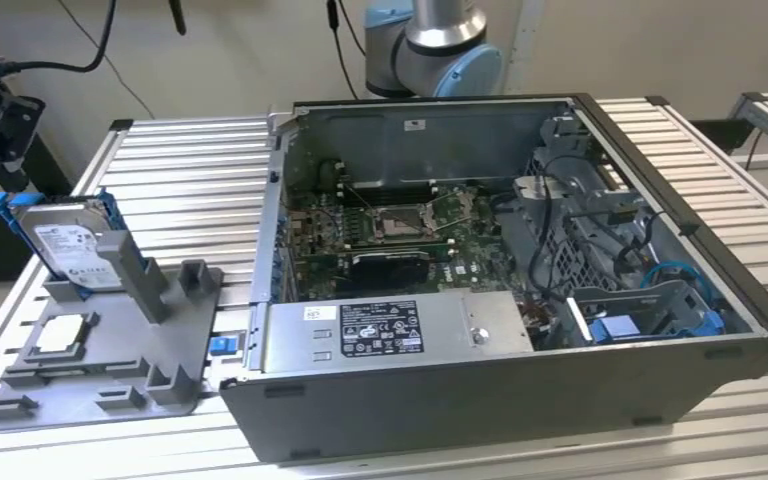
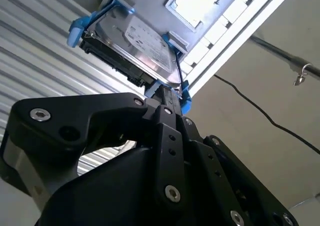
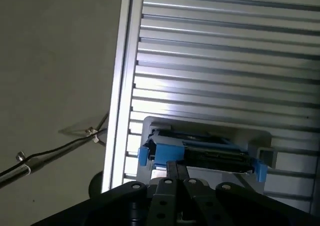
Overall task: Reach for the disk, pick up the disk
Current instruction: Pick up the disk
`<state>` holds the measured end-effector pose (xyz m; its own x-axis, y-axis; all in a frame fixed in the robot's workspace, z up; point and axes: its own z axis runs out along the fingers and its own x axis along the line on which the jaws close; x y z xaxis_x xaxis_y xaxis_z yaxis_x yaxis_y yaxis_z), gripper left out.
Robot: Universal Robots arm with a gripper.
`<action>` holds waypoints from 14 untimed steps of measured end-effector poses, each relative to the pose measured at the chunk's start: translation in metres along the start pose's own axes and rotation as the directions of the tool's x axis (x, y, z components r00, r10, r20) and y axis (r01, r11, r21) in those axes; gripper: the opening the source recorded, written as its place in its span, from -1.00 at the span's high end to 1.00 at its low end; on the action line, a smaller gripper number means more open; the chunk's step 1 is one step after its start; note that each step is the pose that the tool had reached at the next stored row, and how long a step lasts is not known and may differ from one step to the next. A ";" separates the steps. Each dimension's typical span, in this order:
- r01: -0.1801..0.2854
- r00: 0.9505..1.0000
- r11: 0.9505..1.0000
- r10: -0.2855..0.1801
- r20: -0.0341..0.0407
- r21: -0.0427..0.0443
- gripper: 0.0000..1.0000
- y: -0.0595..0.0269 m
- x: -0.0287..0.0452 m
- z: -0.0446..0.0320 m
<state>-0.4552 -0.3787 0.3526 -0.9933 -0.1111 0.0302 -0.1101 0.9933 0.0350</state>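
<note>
The disk [image 1: 71, 245], silver-grey with a white label and a bright blue frame, stands on edge in a grey holder [image 1: 124, 370] at the exterior view's left. My black gripper [image 1: 11, 183] hangs just above the disk's upper far corner. In both wrist views the disk [image 2: 135, 40] [image 3: 210, 153] lies right ahead of the gripper [image 2: 165, 90] [image 3: 176, 165]. The two fingers stand pressed together at the disk's blue-framed edge. Whether they touch the frame I cannot tell.
A small square silver chip [image 1: 64, 335] lies flat on the holder. An open computer case [image 1: 491, 400] takes up the middle and right of the slatted metal table [image 1: 184, 170]. The table's edge and the floor beyond lie close beside the disk [image 3: 60, 85].
</note>
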 end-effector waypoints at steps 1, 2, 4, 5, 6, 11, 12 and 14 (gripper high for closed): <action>0.012 1.000 1.000 -0.012 0.000 0.000 1.00 0.0000 0.0000 0.0000; 0.025 1.000 1.000 -0.025 -0.001 0.001 1.00 0.0000 0.0000 0.0000; 0.052 0.999 0.999 -0.052 -0.002 0.002 1.00 0.0000 0.0000 0.0000; 0.066 0.998 0.998 -0.066 -0.002 0.002 1.00 0.0000 0.0000 0.0000; 0.081 0.997 0.997 -0.081 -0.003 0.002 1.00 0.0000 0.0000 0.0000; 0.160 0.987 0.987 -0.160 -0.006 0.004 1.00 0.0000 0.0000 0.0000; 0.176 0.984 0.984 -0.176 -0.007 0.005 1.00 0.0000 0.0000 0.0000; 0.204 0.979 0.979 -0.204 -0.008 0.005 1.00 0.0000 0.0000 0.0000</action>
<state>-0.4552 -0.3786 0.3526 -0.9496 -0.3121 0.0302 -0.3111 0.9497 0.0350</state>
